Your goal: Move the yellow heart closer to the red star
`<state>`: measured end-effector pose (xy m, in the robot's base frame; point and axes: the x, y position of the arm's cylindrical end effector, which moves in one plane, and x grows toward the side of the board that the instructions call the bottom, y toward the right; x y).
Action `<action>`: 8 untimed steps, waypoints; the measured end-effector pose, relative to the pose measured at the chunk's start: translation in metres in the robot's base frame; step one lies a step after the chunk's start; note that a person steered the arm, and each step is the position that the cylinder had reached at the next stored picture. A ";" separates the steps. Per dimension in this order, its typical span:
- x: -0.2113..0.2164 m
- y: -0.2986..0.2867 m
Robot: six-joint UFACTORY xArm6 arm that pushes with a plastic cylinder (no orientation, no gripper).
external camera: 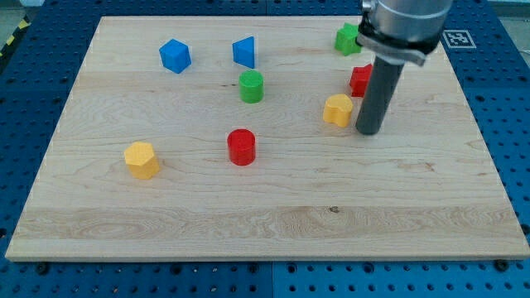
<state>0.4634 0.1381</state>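
Note:
The yellow heart (338, 109) lies on the wooden board (248, 215) at the view's upper right. The red star (360, 79) sits just above and to the right of it, a small gap apart, partly hidden behind my rod. My tip (369, 132) rests on the board just to the right of the yellow heart and below the red star, close to both.
A green star (348, 38) lies near the top edge, partly behind the arm. A green cylinder (252, 86), a red cylinder (242, 146), a blue cube (175, 55) and a blue triangular block (244, 51) lie further left. A second yellow block (142, 159) is at the left.

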 end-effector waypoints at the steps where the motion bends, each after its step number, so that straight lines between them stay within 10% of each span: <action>1: 0.013 -0.030; 8: -0.030 -0.037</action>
<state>0.4339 0.1014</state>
